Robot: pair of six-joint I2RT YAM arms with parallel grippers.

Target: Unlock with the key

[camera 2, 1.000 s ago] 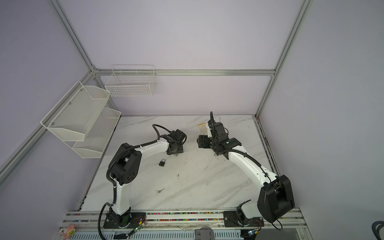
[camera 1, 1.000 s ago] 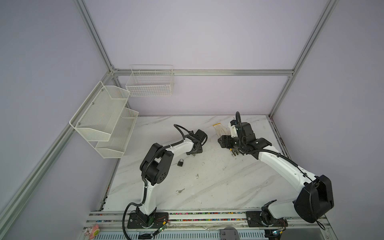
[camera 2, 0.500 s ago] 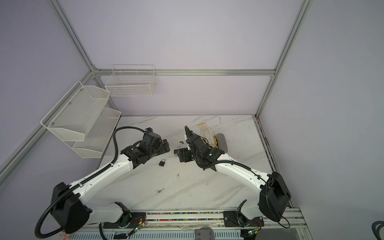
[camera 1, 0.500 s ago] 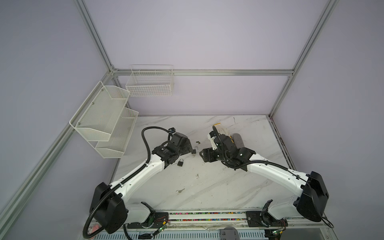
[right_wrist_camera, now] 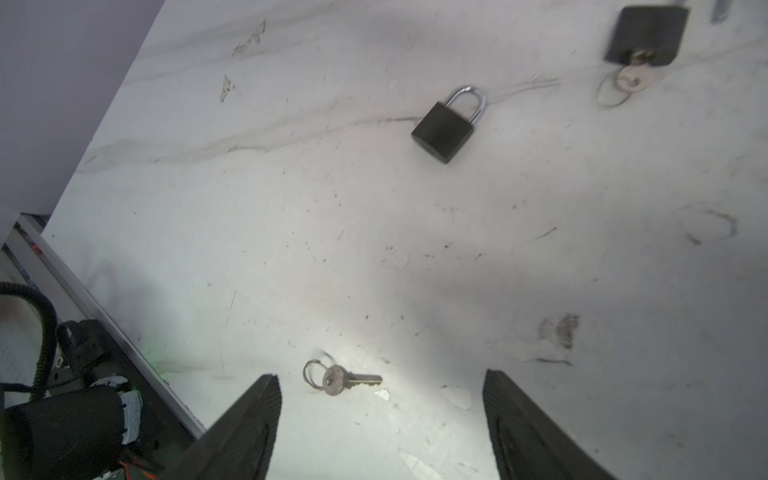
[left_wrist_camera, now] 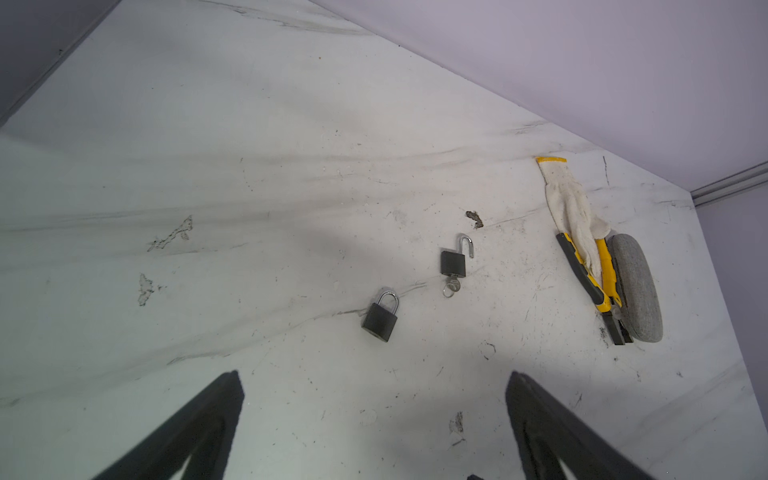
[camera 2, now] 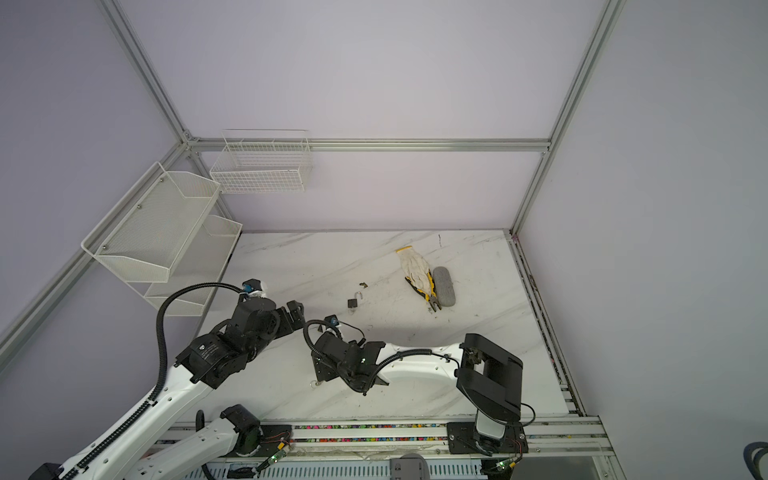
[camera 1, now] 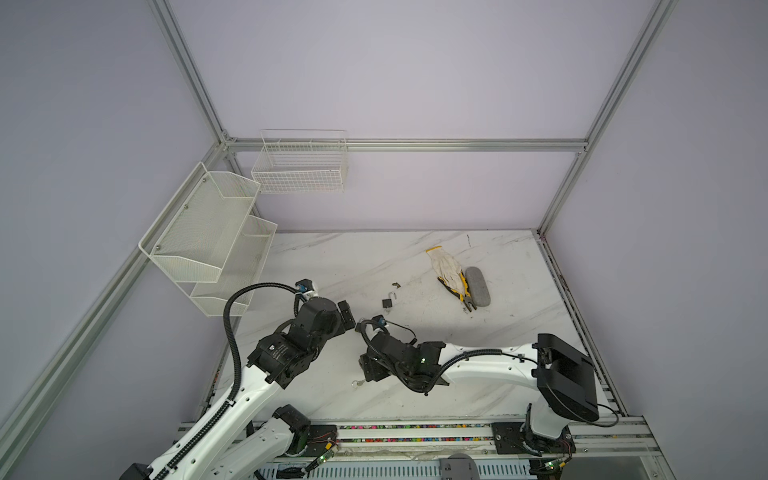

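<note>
Left gripper and right gripper gape empty; in a top view small silver ringed key lies at right's 8 o'clock.

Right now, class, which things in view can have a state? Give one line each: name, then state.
Padlock with key: shackle swung open, key in its keyhole.
Second padlock: shackle shut, no key sticking out.
Loose key: lying flat on the table, not held.
Left gripper: open, empty.
Right gripper: open, empty, near that key.
Pliers: jaws closed, glove draped over the handles.
</note>
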